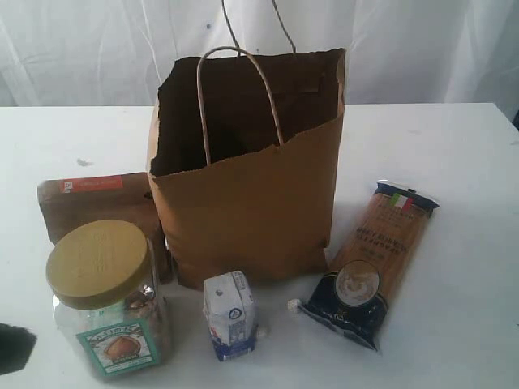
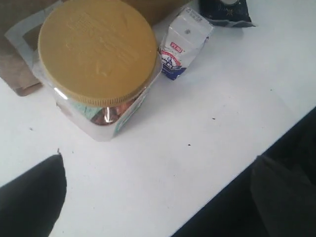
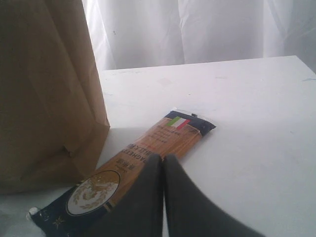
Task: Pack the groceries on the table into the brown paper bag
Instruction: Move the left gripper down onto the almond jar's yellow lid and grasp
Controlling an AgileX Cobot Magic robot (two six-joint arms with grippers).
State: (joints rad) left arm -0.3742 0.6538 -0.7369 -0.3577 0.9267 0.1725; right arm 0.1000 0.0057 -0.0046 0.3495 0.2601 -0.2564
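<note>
- Toward the tabletop edge nearest the exterior camera, left side: clear nut jar with a wide tan screw lid (image 1: 104,296), upright. A small white-and-blue carton (image 1: 231,316) stands just beside it, not touching. A brown kraft pouch with an orange label (image 1: 85,203) lies close behind it.
- Centre of the broad white table (image 1: 454,162): tall creased brown kraft paper bag (image 1: 251,211), upright, mouth open. One twisted paper loop handle (image 1: 239,105) leans across the opening. Interior dark; contents cannot be told.
- Right of the bag: long spaghetti pack with a dark blue end (image 1: 377,259), lying flat, near the bag's foot.
- Left gripper (image 2: 159,163): fingers spread wide, nothing between them, well above the tabletop near its edge, just short of the jar.
- Right gripper (image 3: 163,158): fingers pressed together, empty, short of the spaghetti pack.
- Judgement: the step in hand is the left arm's approach to the nut jar. Four packs lie unpacked.
- To do it well: the lid overhangs, so bracket the clear body below it at full spread, squarely.
- Come in from the edge side to avoid nudging the carton, and close firmly, since smooth plastic may slip.
- Lift straight up until the base clears the bag rim. Enter where the rim dips, clear of the handle, and lower the jar upright before letting go.
</note>
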